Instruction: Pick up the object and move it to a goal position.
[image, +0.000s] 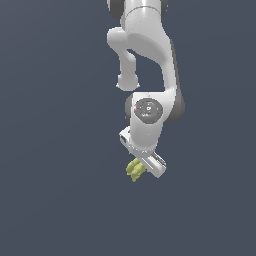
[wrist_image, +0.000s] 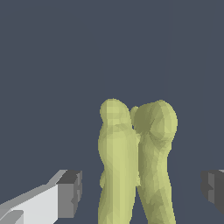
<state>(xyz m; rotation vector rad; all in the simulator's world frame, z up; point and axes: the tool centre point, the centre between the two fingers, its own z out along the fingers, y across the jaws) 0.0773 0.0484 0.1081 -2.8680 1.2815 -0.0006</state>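
Exterior view: a white Panda arm (image: 150, 55) reaches down over a plain dark grey-blue ground (image: 50, 200), its gripper (image: 141, 169) tilted toward the exterior view's left. The yellow-green lumpy object (image: 134, 170), shaped like a bunch of stubby fingers, sits right at the gripper's end. In the wrist view the object (wrist_image: 135, 162) stands between the two dark grey finger pads (wrist_image: 70, 193), which are spread wide with clear gaps on both sides, not touching it

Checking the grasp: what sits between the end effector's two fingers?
The yellow-green object stands between the fingers, with gaps on both sides, in the wrist view.
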